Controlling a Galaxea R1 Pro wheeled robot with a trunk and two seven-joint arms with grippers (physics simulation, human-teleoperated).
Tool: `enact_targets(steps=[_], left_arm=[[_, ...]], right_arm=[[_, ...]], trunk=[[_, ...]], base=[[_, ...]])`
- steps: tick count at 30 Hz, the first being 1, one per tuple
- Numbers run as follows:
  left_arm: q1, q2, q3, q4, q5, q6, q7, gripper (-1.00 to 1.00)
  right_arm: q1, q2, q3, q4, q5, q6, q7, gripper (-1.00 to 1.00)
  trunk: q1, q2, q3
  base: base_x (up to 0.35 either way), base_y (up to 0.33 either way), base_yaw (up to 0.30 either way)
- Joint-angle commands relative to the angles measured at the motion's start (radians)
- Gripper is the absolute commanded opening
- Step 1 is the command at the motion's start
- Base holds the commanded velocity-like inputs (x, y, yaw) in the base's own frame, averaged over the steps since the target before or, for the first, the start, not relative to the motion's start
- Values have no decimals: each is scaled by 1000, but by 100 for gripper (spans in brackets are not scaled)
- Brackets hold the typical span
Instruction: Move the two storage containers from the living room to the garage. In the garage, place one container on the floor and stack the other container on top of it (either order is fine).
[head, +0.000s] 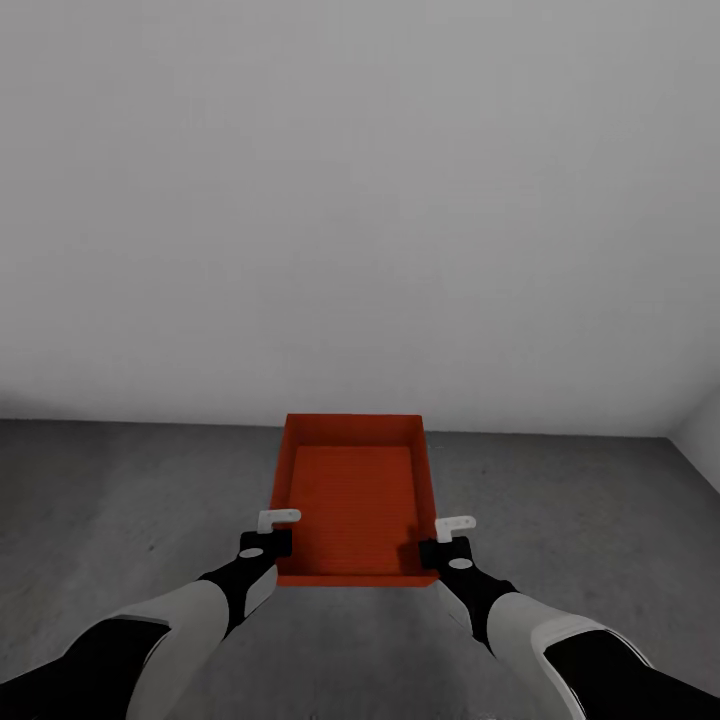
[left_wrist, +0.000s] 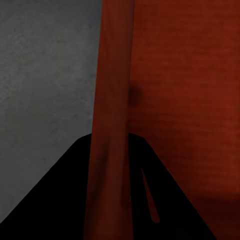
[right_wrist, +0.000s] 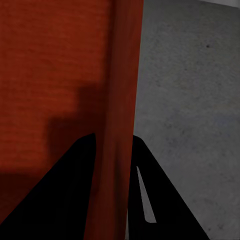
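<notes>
Container (head: 352, 495) gripped by both side walls, fingers (head: 279, 518) partly hidden, concrete floor (head: 120, 500)

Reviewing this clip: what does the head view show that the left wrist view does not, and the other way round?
Head view alone: the whole orange-red container held between both arms, the right gripper on its right wall, the light-grey wall behind and a corner at far right.

Left wrist view alone: a close look along the container's left wall, with a dark finger on either side of it, clamping it.

Both: the container, the left gripper and the dark grey concrete floor.
</notes>
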Motion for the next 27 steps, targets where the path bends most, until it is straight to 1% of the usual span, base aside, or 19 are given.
enact_targets(steps=[1,11,27], left_arm=[[-1,-1,30,-19,3,-16,15,-100],[-1,-1,30,-20,3,-17,15,-100],[-1,-1,30,-20,3,-17,15,-100]], right_arm=[[-1,1,-5,6,-24,-6,-7,-100],[-1,1,-5,6,-24,-6,-6,-100],[-1,1,-5,6,-24,-6,-6,-100]], trunk=[[4,-8,-6],[42,-78,-53],[42,-78,-79]], base=[[0,0,0],[0,0,0],[0,0,0]])
